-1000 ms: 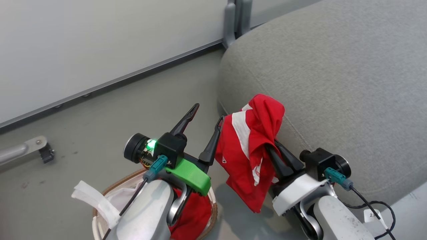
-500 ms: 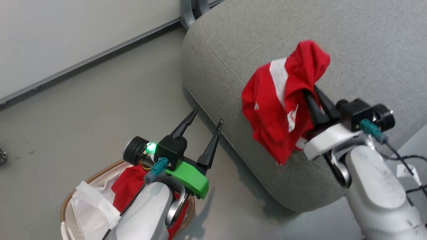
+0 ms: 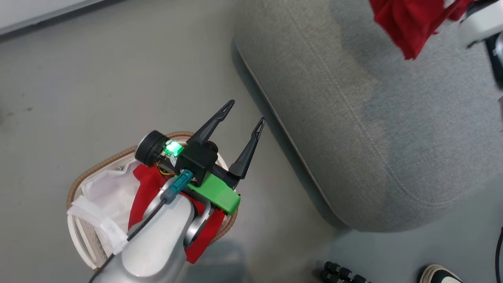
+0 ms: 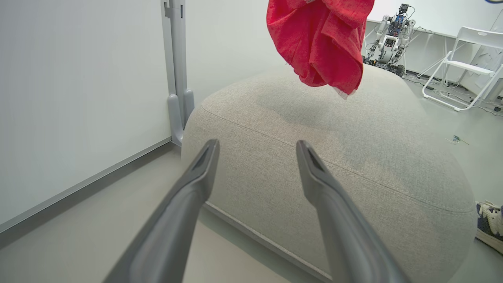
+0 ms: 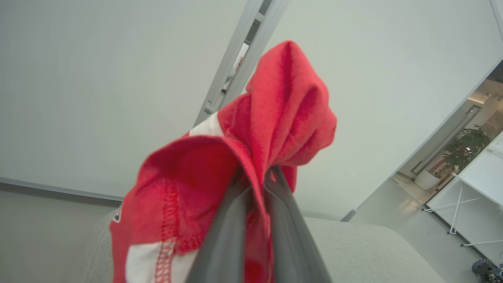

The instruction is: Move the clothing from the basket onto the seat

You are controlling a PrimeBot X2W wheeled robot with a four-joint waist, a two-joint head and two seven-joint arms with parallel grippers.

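Clothing (image 5: 275,118) hangs pinched in the closed right tool (image 5: 257,173) above the seat (image 3: 373,118), apparently for release there, while the left tool (image 3: 245,112) hovers wide open and empty over the basket (image 3: 98,167), where more red fabric (image 3: 143,192) lies.

No words, numbers, brand names or signs can be read on anything here. The clothing (image 5: 188,177) has a tiny mark low on its left edge in the right wrist view, but it is too small and blurred to tell whether it is a logo or lettering
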